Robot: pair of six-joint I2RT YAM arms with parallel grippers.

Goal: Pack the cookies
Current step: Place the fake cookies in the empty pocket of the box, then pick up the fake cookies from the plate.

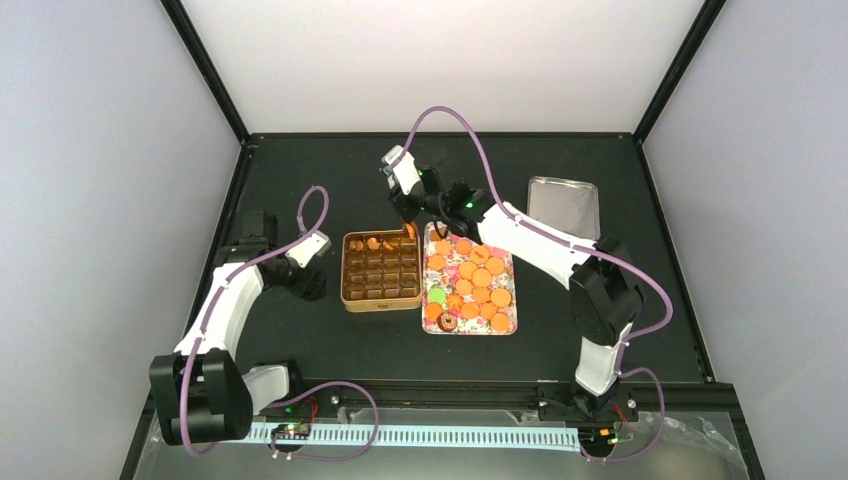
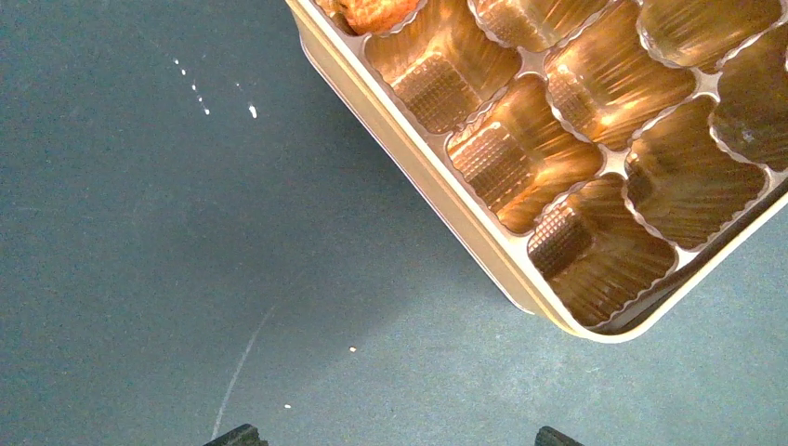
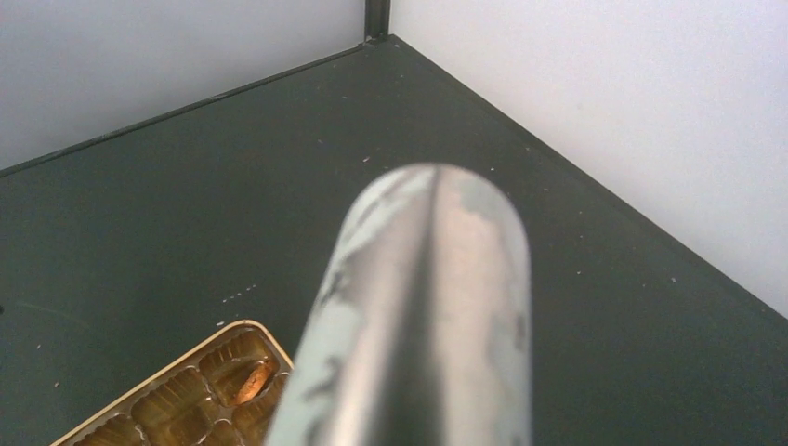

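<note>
Many round orange cookies [image 1: 481, 277] lie on a patterned pink and white lid [image 1: 510, 322], with a green one [image 1: 437, 296] and a brown ring-shaped one [image 1: 447, 323]. Left of it stands the square gold tin [image 1: 346, 296] of brown cups. A few cookies sit in its back row [image 1: 375, 243]. One lies in a corner cup [image 3: 251, 376] and one shows at the frame's top [image 2: 372, 11]. My right gripper [image 1: 408, 212] hangs over the tin's back right corner, shut on a silver metal tool [image 3: 427, 307] that hides its fingers. My left gripper [image 2: 400, 439] is open and empty over bare table left of the tin [image 2: 483, 232].
An empty silver tray [image 1: 563, 208] lies at the back right. The dark table is walled by white panels on three sides. Crumbs [image 2: 353, 349] dot the mat near my left gripper. The right arm [image 1: 540, 245] reaches across above the lid's back edge.
</note>
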